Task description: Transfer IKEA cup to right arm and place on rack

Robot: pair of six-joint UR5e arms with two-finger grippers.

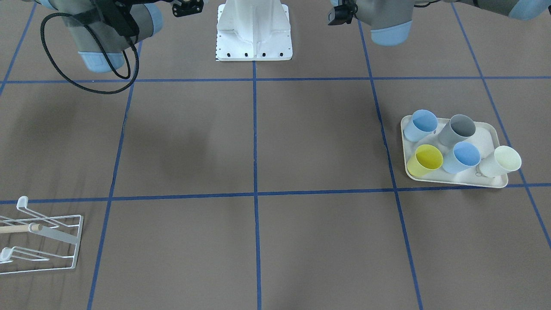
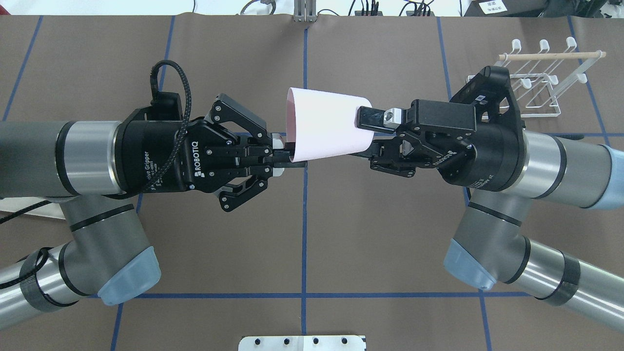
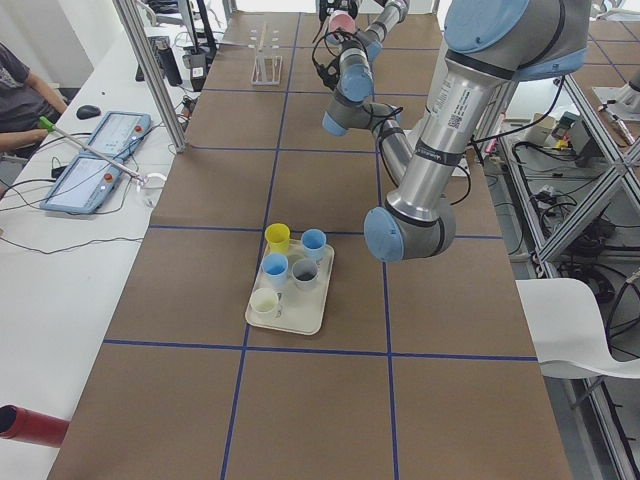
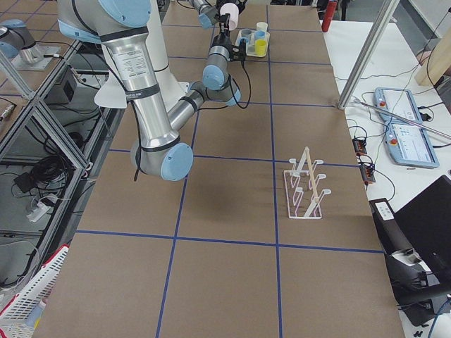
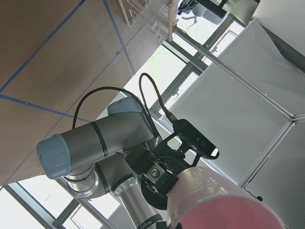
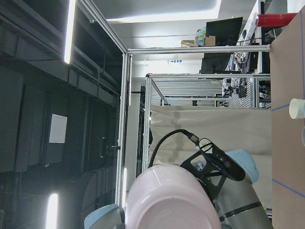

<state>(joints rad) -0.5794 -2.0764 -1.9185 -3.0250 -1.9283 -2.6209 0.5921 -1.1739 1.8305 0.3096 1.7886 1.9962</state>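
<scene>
A pale pink IKEA cup lies on its side in mid-air above the table's middle. My left gripper is shut on its rim at the wide end. The right arm reaches in from the other side. Its gripper has one finger on top of the narrow base and the other under it, closing on the cup. The left wrist view shows the cup with the right gripper behind its base. The white wire rack with its wooden rod stands at the far right, with no cup on it.
A cream tray carries several upright cups in blue, grey, yellow and white at the table's left end. The rack stands at the opposite end. The white robot base is at the near edge. Blue tape lines grid the brown table.
</scene>
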